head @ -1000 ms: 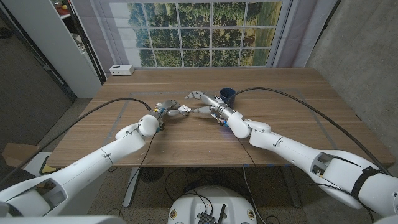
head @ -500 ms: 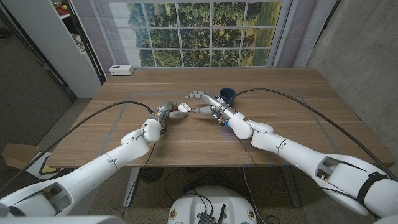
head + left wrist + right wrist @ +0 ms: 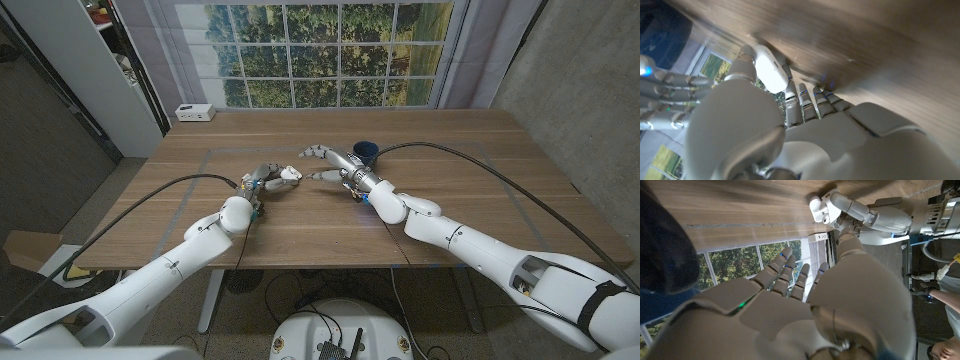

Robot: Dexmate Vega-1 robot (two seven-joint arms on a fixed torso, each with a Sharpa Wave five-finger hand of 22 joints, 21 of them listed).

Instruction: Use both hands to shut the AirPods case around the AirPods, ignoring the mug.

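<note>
AirPods case (image 3: 289, 172) in left hand (image 3: 266, 178) (mid-table, right hand (image 3: 326, 164) near)

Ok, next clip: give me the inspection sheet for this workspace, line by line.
Surface: wooden table, taped outline on it.
Job's things: white earbud case pinched in the left hand; whether its lid is closed is unclear.
Clutter: blue mug behind the right hand; white box at the far left corner.
Hands: right hand open, fingers spread beside the case.
Cables: black cable along each arm.
Surroundings: window scene behind the table, shelf on the left.
</note>
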